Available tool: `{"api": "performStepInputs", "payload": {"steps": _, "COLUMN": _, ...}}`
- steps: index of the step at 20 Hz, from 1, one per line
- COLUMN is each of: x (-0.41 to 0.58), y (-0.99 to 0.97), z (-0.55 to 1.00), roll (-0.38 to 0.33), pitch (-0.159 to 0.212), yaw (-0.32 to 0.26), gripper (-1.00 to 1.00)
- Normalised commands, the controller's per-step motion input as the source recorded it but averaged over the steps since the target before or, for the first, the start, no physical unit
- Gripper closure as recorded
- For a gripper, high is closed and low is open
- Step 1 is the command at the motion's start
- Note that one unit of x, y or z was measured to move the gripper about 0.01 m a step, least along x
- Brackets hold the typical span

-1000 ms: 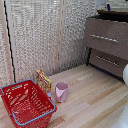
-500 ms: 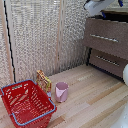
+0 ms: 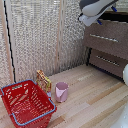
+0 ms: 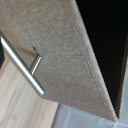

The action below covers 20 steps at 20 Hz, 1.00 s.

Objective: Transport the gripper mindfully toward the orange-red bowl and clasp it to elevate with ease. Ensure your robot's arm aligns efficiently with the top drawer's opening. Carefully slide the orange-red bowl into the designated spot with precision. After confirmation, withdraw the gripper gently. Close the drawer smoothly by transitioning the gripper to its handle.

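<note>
White arm (image 3: 95,7) seen above the top drawer (image 3: 106,39), gripper (image 3: 106,14) partly cropped, fingers spread open, orange-red bowl not seen, silver handle (image 4: 22,62) close in wrist view, pink cup (image 3: 61,91) beside red basket (image 3: 26,103) on floor.

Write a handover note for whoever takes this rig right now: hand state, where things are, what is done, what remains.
Hand: at the exterior view's top right, above the cabinet; open, nothing seen in it.
Top drawer and its handle: front stands pulled out, the wrist camera is close to the bar.
Orange-red bowl: in neither view.
Pink cup and red wire basket stand on the floor.
Done: unclear. Left: confirm the bowl and shut the drawer.
</note>
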Motion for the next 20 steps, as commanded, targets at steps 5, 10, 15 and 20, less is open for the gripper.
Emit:
{"api": "performStepInputs", "payload": {"steps": 5, "x": 0.0, "y": 0.12, "z": -0.18, "roll": -0.273, "pitch": 0.22, "yaw": 0.148, "gripper": -1.0}}
{"api": "performStepInputs", "payload": {"steps": 10, "x": 0.09, "y": 0.12, "z": -0.24, "roll": -0.236, "pitch": 0.216, "yaw": 0.154, "gripper": -1.0}}
{"api": "performStepInputs", "payload": {"steps": 15, "x": 0.387, "y": 0.05, "z": -0.24, "roll": -0.189, "pitch": 0.07, "yaw": 0.223, "gripper": -1.0}}
{"api": "performStepInputs", "payload": {"steps": 20, "x": 0.38, "y": 0.0, "z": -0.09, "roll": -0.125, "pitch": 0.001, "yaw": 0.283, "gripper": -1.0}}
